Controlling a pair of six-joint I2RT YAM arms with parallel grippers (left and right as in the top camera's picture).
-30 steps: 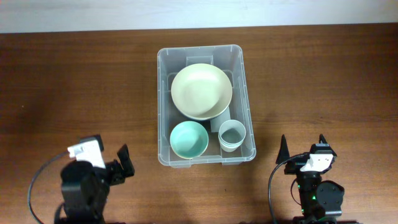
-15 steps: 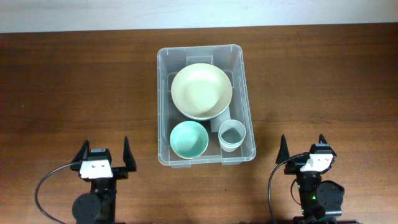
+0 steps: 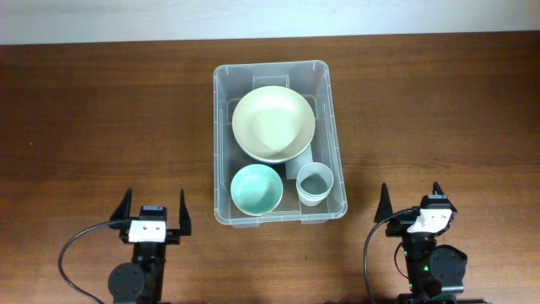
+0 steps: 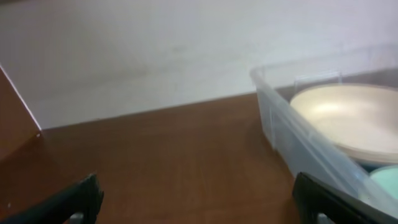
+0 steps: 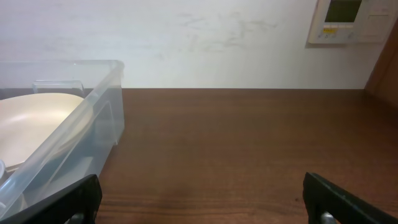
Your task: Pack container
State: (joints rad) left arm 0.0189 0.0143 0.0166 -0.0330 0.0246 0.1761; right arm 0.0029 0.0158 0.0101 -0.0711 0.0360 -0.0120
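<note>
Open, empty: left gripper [image 3: 153, 208], right gripper [image 3: 411, 199]. Big clear rectangular plastic bin [image 3: 221, 127] holds round cream bowl [image 3: 273, 123]. Careless arm bump could shove bin.

a dark brown wooden table [image 3: 101, 110] runs the full width of the room, up to a plain white wall [image 5: 186, 37]. a wide cream bowl [image 3: 273, 124] sits on the far side, mouth up. nearer, a small teal bowl [image 3: 256, 188] and a pale cup [image 3: 315, 183] stand side by side, both upright. a white wall panel [image 5: 351, 20] with a greenish display hangs at the far right.
</note>
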